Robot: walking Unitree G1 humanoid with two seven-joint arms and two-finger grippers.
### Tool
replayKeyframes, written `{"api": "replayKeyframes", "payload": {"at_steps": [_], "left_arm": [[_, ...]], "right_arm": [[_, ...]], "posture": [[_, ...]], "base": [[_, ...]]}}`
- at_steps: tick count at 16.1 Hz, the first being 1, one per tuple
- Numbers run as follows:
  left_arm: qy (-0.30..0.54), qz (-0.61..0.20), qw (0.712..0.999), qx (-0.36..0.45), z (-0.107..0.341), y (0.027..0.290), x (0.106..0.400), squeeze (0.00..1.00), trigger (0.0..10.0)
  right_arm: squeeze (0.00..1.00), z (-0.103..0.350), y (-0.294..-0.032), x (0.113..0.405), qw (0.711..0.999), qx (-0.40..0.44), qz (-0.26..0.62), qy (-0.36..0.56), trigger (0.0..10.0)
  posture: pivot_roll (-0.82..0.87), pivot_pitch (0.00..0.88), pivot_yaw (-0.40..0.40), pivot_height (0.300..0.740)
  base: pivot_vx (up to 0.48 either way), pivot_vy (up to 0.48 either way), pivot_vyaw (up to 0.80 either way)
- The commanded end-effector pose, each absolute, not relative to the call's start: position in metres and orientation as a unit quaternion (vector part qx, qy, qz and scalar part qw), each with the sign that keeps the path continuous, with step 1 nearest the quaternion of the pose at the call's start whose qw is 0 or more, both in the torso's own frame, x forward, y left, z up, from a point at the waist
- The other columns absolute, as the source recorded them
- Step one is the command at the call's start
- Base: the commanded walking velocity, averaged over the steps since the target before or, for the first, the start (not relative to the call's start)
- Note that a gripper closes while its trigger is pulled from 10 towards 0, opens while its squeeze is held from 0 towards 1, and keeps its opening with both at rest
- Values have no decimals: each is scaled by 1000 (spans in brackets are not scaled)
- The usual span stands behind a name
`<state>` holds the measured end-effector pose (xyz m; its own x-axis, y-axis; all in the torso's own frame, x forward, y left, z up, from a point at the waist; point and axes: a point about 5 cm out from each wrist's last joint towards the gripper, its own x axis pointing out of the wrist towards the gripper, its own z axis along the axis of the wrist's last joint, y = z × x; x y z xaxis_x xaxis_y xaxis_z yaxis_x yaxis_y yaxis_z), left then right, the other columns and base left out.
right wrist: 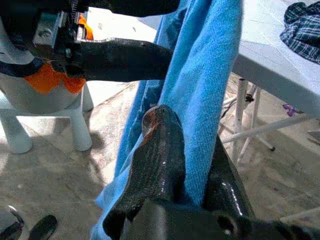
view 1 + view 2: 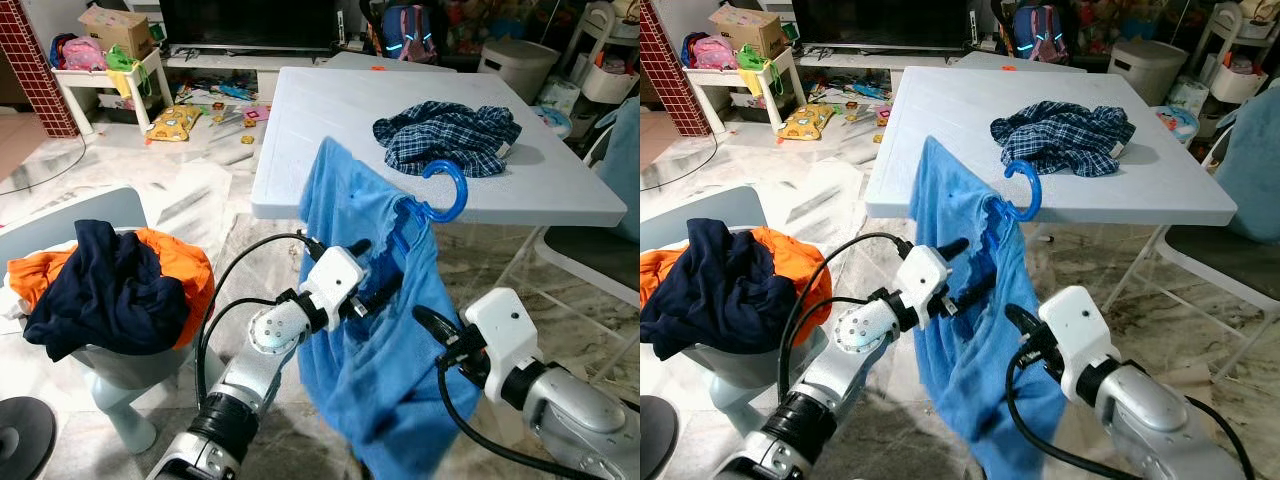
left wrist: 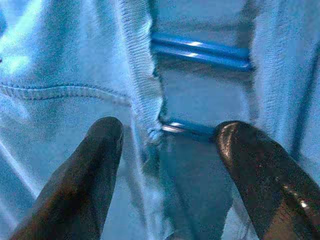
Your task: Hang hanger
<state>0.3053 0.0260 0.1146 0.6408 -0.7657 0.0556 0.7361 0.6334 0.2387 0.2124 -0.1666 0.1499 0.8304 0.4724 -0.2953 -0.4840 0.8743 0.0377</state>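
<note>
Nowhere can any brand, label or writing be read; the cardboard box (image 2: 112, 28) far off is too small to make out. Draped in a light blue shirt (image 2: 372, 370), the blue plastic hanger (image 2: 444, 190) shows mostly as its curled hook, which rises above the cloth in front of the white table (image 2: 330, 110); its bars are largely covered, with two short blue lengths glinting just beyond the left gripper (image 3: 167, 150) in the wrist view. That gripper's fingers (image 3: 87, 175) are spread wide at the shirt's ribbed edge, though whether they touch the cloth is unclear. Below it, the right gripper (image 1: 192, 172) is pinched narrow on a fold of the hanging shirt. Beyond the hook, a plaid shirt (image 2: 450, 135) lies crumpled on the table. Off to the left arm's outer side sits a grey basket (image 2: 110, 365) heaped with navy and orange clothes.
</note>
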Motion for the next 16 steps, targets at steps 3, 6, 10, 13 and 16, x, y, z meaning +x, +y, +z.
{"api": "replayKeyframes", "payload": {"at_steps": [3, 6, 10, 13, 16], "left_arm": [[-70, -374, 916, 130, 113, 33, 316, 686, 10000], [-65, -364, 919, 134, 110, 33, 318, 0, 10000], [-62, -360, 921, 135, 108, 33, 319, 0, 10000], [-58, -356, 924, 129, 107, 32, 321, 0, 1255], [-54, -348, 928, 122, 106, 33, 324, 0, 0]], "right_arm": [[0, 179, -157, 211, 955, -11, 281, 95, 10000], [0, 181, -157, 204, 948, -6, 301, 104, 10000], [0, 190, -157, 190, 933, 18, 342, 110, 10000], [0, 191, -160, 181, 922, 18, 365, 123, 10000], [0, 189, -161, 177, 918, 13, 372, 140, 10000]], "posture": [[-59, 0, -47, 740], [-60, 0, -47, 740], [-60, 0, -47, 740], [-64, 0, -46, 740], [-64, 0, -47, 740]], "base": [[0, 0, 0], [0, 0, 0], [0, 0, 0], [0, 0, 0], [0, 0, 0]]}}
